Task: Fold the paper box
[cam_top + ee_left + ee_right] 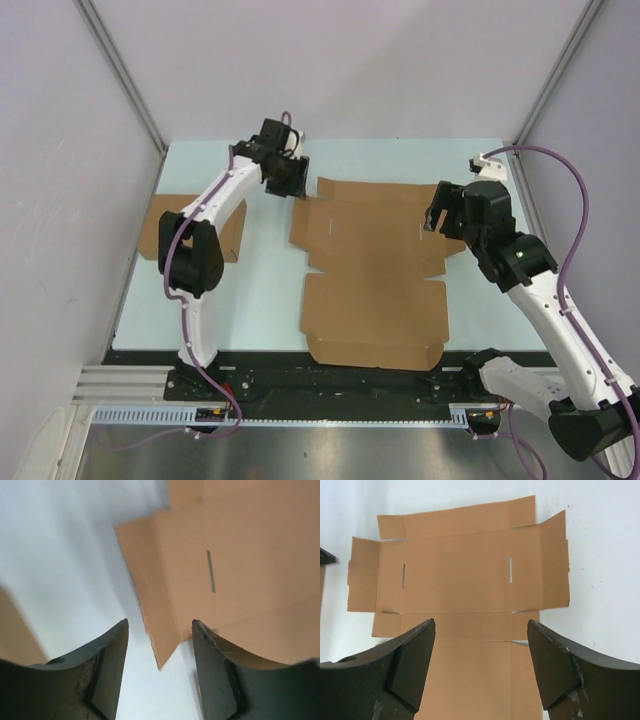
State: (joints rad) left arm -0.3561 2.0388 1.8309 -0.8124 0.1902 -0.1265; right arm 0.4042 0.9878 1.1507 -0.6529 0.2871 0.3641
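The paper box [370, 270] lies flat and unfolded in the middle of the pale surface [270, 300], its near edge close to my bases. Nearest me is a wide brown panel with small tabs at its near corners. Past a narrow creased strip comes the main panel, cut with two short slits [510, 569], with a flap on either side and a long strip along the far edge. My right claw [437, 215] hangs released over the sheet's right flap, jaws wide and gripping nothing. Off to the left, a second brown cardboard piece [155, 228] lies partly under my left arm. Farthest out, my left claw [297, 183] is also released, with the near corner of the sheet's left flap showing between its fingers [112, 655]. I cannot tell whether they touch it.
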